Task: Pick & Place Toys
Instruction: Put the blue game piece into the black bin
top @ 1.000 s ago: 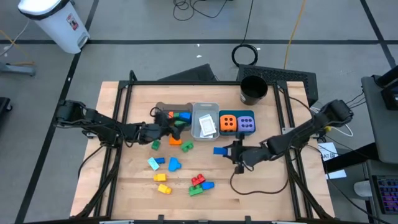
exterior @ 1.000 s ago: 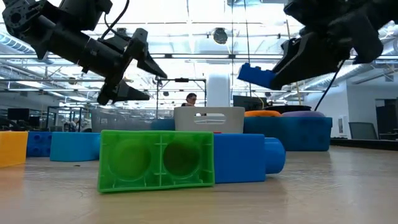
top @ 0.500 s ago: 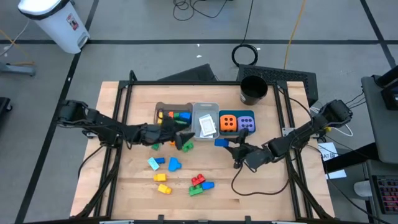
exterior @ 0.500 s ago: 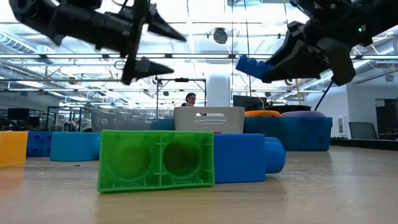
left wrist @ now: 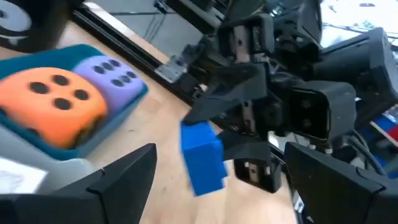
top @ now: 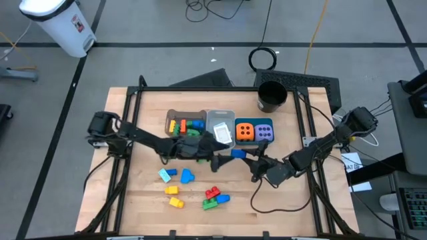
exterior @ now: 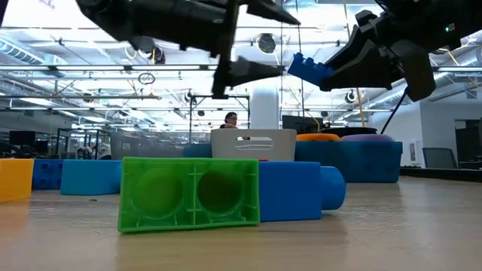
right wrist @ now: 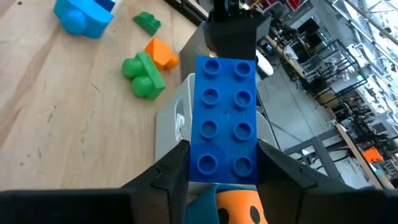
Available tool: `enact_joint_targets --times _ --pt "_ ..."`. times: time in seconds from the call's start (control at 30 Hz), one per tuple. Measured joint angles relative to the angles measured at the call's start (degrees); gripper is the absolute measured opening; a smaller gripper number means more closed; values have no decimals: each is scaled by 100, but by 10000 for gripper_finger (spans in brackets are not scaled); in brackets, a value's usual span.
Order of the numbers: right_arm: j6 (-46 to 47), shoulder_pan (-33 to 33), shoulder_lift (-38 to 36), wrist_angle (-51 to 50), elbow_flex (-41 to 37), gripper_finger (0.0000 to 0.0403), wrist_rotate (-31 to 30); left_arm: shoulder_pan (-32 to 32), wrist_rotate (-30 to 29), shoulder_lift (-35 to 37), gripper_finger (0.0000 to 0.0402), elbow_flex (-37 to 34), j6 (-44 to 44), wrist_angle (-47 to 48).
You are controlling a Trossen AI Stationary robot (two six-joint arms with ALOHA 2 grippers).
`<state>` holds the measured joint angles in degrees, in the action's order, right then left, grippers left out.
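Note:
My right gripper (top: 245, 156) is shut on a blue brick (top: 237, 153), held in the air in front of the bins; the brick's studded top fills the right wrist view (right wrist: 225, 118). My left gripper (top: 219, 157) stands open and close to the brick's free end, its two fingers (left wrist: 118, 180) on either side of the brick (left wrist: 202, 155) without touching it. Other toys lie loose on the table: a teal brick (top: 165, 175), a blue one (top: 187, 176), a yellow one (top: 175, 200) and a red, green and blue cluster (top: 213, 196). My right gripper pinches the blue brick by its two long sides (right wrist: 193, 163), near one end, between its two fingers. The fingers come about level from the table's right side and lie along the brick. The brick sticks out beyond them, lifted clear of the table.
A grey bin (top: 168, 115) with coloured bricks, a clear bin (top: 220, 115) with a white card and a teal bin (top: 253, 121) with an orange and a purple dotted cube stand in a row at the table's middle. A black cup (top: 271, 95) stands behind them.
My left gripper has swung toward the table's right edge and up, from beside the grey bin to just short of the blue brick, tipping nearer to level and staying open. My right gripper has rolled its wrist, turning the brick, and kept about in place.

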<state>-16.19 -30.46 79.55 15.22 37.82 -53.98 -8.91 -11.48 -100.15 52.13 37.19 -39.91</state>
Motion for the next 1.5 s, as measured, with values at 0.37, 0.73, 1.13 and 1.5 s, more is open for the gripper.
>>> enact_joint_targets --times 0.37,0.73,1.13,1.5 --pt "2 0 0 30 0 140 -7 29 307 -622 360 695 83 409" --pt "2 2 0 38 0 143 0 68 308 -626 251 718 237 468" --pt "298 9 0 33 0 169 141 187 395 -626 100 716 192 563" --pt "1501 0 -553 -347 0 246 499 293 182 -383 100 712 -12 975"
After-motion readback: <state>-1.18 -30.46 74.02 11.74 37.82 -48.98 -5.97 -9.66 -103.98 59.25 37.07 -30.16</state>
